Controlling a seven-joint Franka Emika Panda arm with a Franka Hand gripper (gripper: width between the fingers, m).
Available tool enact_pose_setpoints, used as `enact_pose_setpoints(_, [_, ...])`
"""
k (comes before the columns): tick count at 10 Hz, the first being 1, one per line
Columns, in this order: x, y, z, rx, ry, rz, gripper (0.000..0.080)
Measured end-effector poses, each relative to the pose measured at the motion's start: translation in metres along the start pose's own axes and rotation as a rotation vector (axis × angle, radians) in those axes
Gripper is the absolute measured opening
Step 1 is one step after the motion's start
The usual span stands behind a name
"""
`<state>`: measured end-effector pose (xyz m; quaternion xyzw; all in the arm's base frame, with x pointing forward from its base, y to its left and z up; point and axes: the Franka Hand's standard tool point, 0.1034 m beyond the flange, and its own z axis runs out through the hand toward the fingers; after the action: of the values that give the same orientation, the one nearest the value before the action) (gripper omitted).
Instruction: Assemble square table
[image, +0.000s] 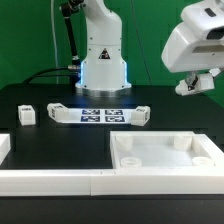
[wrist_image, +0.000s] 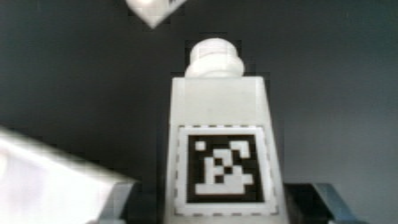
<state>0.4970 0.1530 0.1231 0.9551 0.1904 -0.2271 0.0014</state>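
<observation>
Half-closed, the black two-finger claw (wrist_image: 222, 208) clamps a white plastic block leg (wrist_image: 221, 125) with a black-and-white tag, peg end pointing away from it. Claw and leg hang in the air at the exterior view's right. Lower in that view, the large white square tray-like tabletop (image: 165, 152) lies on the black table (image: 60, 142).

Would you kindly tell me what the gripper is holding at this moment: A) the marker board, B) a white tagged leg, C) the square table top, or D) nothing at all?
B: in the wrist view a white tagged leg sits clamped between the gripper's fingers, while the table top lies apart from it.
</observation>
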Motion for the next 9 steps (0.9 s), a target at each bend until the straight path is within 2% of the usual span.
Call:
enact_pose_setpoints(1, [0.005, 0.011, -0.029, 0.001, 0.025, 0.019, 0.029])
enact_pose_setpoints(2, [0.015, 0.022, -0.069, -0.019, 0.115, 0.003, 0.029])
enact_pose_setpoints(3, [0.014, 0.04, -0.096, -0.036, 0.208, -0.001, 0.029])
enact_pose_setpoints(4, [0.018, 0.04, -0.087, -0.048, 0.308, 0.011, 0.029])
enact_pose_setpoints(5, [0.015, 0.039, -0.08, -0.053, 0.332, 0.004, 0.029])
enact_pose_setpoints(6, [0.023, 0.042, -0.087, -0.065, 0.431, 0.006, 0.029])
enact_pose_setpoints(7, [0.026, 0.044, -0.083, -0.077, 0.522, 0.006, 0.029])
enact_pose_setpoints(8, [0.036, 0.046, -0.054, -0.084, 0.646, -0.031, 0.029])
enact_pose_setpoints(9, [0.044, 0.056, -0.041, -0.085, 0.661, -0.041, 0.029])
